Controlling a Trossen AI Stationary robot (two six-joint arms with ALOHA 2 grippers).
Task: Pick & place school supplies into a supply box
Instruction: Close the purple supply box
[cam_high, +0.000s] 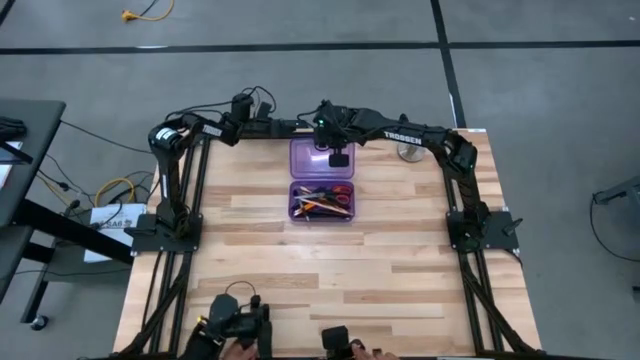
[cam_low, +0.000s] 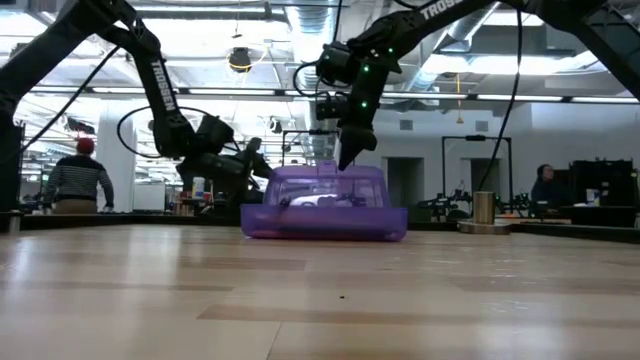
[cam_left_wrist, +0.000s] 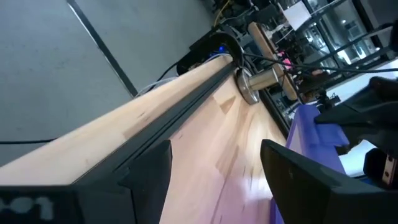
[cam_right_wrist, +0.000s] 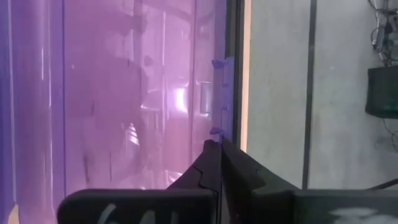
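The purple pencil case lies open at the upper middle of the high view on the wooden tabletop, its lid standing up at the far side and its tray below it. In the tray lie the school supplies: orange pencils, dark pens and red-handled scissors, jumbled together so that single pieces are hard to separate.

The right pincer hangs over the right part of the lid, the arm reaching in from the upper right of the high view. Its fingers are closed on the thin edge of the lid. In the right wrist view the joined fingertips are at the lid's outer edge, just beside the small purple latch tabs; the translucent lid fills the left of that frame. In the low view the pincer comes down to the top edge of the case at frame centre.

The left pincer waits at the upper left of the high view, near the tabletop's far edge, its fingers spread apart and empty. A round silver metal disc sits at the upper right of the tabletop, well apart from the case. In the low view a person in a striped top stands at the far left of the room.
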